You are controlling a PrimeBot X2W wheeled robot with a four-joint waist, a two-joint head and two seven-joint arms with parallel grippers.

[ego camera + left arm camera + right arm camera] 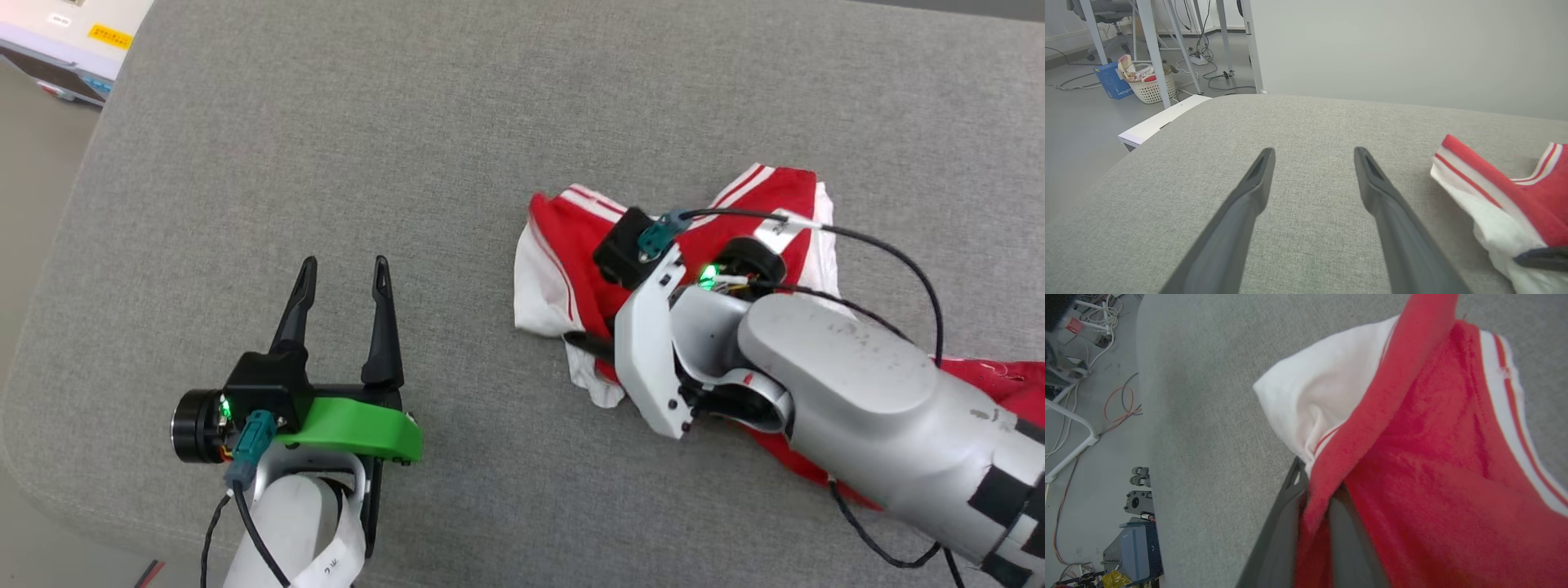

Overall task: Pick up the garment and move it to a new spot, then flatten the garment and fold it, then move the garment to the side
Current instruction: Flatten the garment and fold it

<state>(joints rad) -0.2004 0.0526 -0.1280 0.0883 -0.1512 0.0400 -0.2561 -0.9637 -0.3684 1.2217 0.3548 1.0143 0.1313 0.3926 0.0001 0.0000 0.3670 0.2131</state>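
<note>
Fingers (1278,531) of the right gripper (1316,486) are clamped on a red fold of the garment (571,237), cloth bunched between them. The jersey lies crumpled on the right half of the grey fabric surface (326,122), its white sleeve (539,286) on the left side. The left gripper (344,265) hangs over bare cloth near the front edge, fingers spread wide, holding nothing, well apart from the shirt. Past the rounded corner there is grey floor (1077,134), white table legs (1155,45), a white basket (1151,85) beside a blue box (1112,81), and loose cables (1216,75). A pale wall (1392,49) stands behind the surface.
</note>
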